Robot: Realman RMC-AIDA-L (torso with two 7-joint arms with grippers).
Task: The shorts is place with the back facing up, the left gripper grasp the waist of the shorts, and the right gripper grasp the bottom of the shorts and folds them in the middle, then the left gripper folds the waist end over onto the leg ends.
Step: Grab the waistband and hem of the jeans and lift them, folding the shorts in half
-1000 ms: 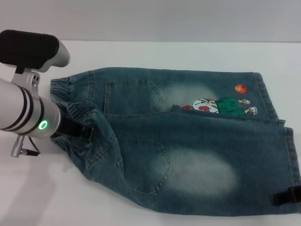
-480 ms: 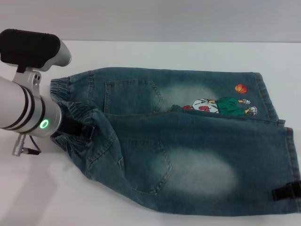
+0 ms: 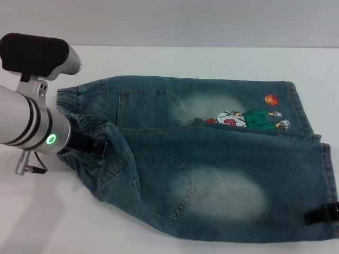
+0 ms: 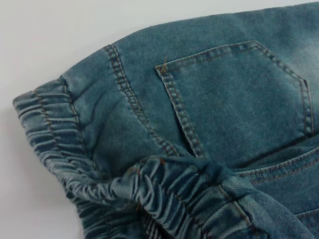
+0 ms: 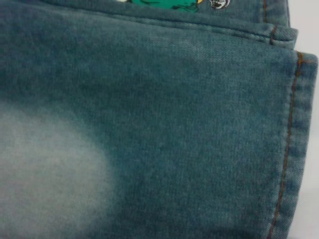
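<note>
White table (image 3: 175,58) holds the shorts (image 3: 212,159); left gripper (image 3: 92,144) pinches the waist (image 4: 164,199), right gripper (image 3: 321,216) is open by a leg hem (image 5: 291,149), fingers visible only overhead.

The shorts (image 3: 212,159) are matt, faded denim cloth with whitish worn patches and raised orange stitching; at nine o'clock the waist (image 4: 65,149) bunches into ribbed, gathered elastic. The left gripper (image 3: 98,148) looks matt black, its wrist smooth satin metal.

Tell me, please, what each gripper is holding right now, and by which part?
The left gripper is shut on the shorts at the waist. The right gripper is open, holding nothing, by the near leg's hem.
</note>
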